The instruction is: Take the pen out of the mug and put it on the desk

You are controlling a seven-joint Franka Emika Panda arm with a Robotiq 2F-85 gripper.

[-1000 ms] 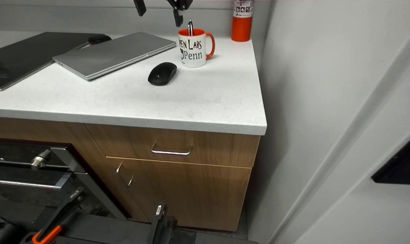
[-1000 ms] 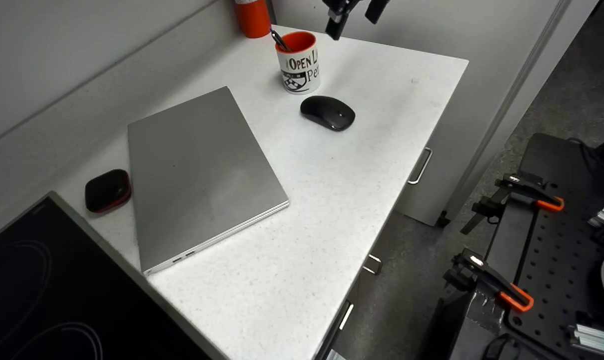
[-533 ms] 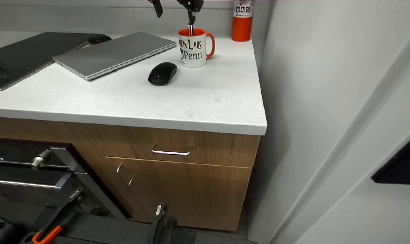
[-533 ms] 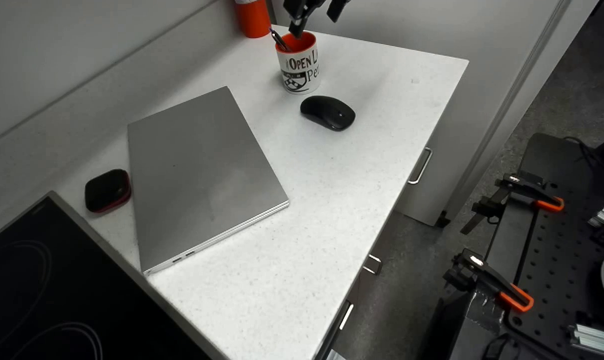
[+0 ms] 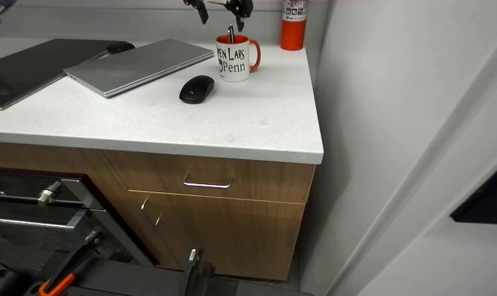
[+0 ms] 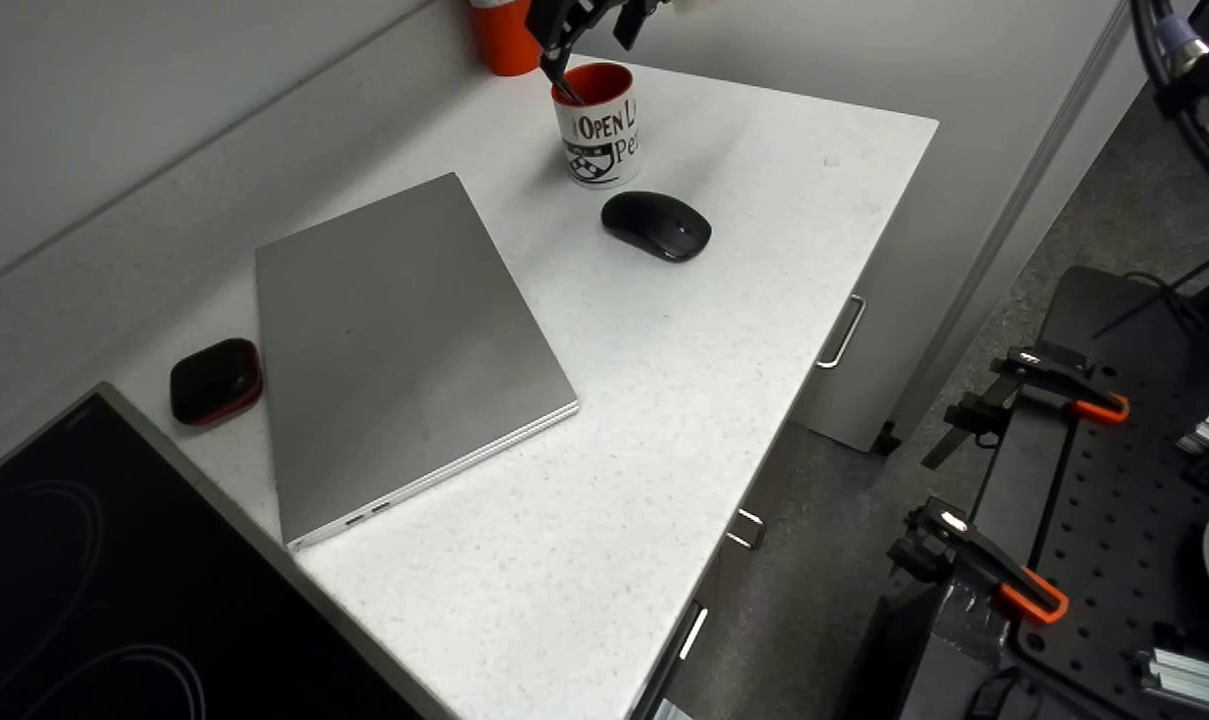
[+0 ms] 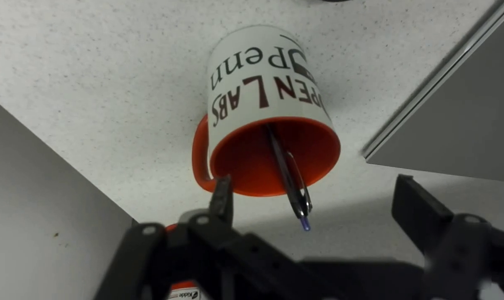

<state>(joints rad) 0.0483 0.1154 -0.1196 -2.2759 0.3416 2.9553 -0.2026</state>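
The white mug (image 5: pixel 234 61) with red handle and red inside stands upright on the white desk (image 5: pixel 256 119). It also shows in an exterior view (image 6: pixel 600 140) and, with its lettering upside down, in the wrist view (image 7: pixel 260 91). The dark pen (image 7: pixel 287 171) leans in the mug with its clip and purple tip sticking out past the rim; its lower part is hidden inside. My gripper (image 7: pixel 313 193) is open and empty over the mug. In the wrist view the pen's top shows between the spread fingers, apart from both. In an exterior view a finger of the gripper (image 6: pixel 591 50) partly covers the pen's top.
A black mouse (image 6: pixel 656 226) lies close to the mug. A grey closed laptop (image 6: pixel 404 350), a small black case (image 6: pixel 216 382) and a black cooktop (image 6: pixel 94 580) are farther along. A red-and-white canister (image 5: pixel 292 35) stands behind the mug near the wall.
My open gripper has moved across to over the mug, near the pen. Part of the arm and its cables has come into the exterior views. Mug and pen have not moved.
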